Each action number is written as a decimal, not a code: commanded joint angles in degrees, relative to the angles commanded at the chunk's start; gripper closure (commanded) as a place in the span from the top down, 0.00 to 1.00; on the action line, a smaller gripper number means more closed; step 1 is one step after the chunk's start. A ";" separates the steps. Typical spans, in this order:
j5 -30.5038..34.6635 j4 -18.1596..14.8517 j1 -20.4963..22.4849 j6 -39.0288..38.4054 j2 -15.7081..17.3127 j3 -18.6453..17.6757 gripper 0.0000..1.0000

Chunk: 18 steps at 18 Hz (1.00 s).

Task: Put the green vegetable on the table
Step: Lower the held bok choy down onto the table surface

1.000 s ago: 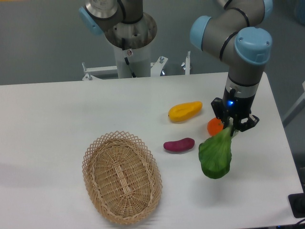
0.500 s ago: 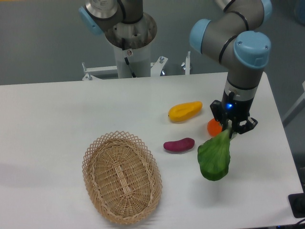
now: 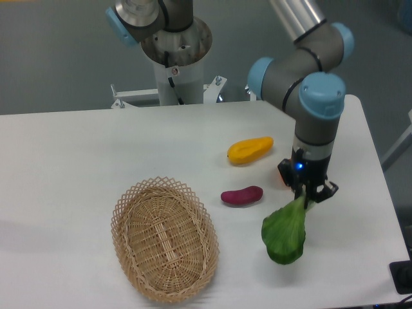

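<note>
- Leftmost on the white table [image 3: 77,167] lies an oval wicker basket [image 3: 165,239], set near the front edge with its long side running slightly on a slant; nothing shows inside it.
- Behind it, at the back edge of the table, stands the grey robot base [image 3: 175,51] with a blue-capped joint at its upper left.
- Further right, a purple eggplant-like piece [image 3: 242,195] lies flat on the table, just beyond the basket's right rim and apart from it.
- Above that in the picture, nearer the back, lies a yellow mango-shaped piece [image 3: 250,150], well apart from the purple one.
- Right of both, the green vegetable [image 3: 284,233] hangs from the gripper [image 3: 306,196] with its pale stalk uppermost and its broad dark leaf pointing down and to the left. The leaf's lower edge looks close to the table, though whether it touches is hard to tell from this angle.
- The gripper points down at a slight tilt, its two fingers closed narrowly on the stalk, with a small blue light lit on the wrist above it.
- A sliver of something orange [image 3: 283,175] shows just beside the gripper's left side, mostly hidden by it.
- The arm [image 3: 315,109] rises from the gripper through grey links and blue caps toward the top of the picture.
</note>
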 joint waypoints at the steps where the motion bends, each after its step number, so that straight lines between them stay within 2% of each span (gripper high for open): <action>1: 0.00 0.97 -0.17 0.09 -0.97 -0.09 0.26; 8: 0.00 1.59 -0.62 1.23 -1.51 -1.93 0.27; 10: 0.00 1.59 -0.62 1.23 -1.51 -2.29 0.33; 11: 0.00 1.59 -0.62 1.14 -1.42 -2.29 0.39; 12: 0.00 1.59 -0.70 0.80 -1.50 -2.55 0.54; 14: 0.00 1.68 -0.70 1.05 -1.33 -2.46 0.98; 18: 0.09 1.50 -0.70 0.18 -0.10 -3.34 1.00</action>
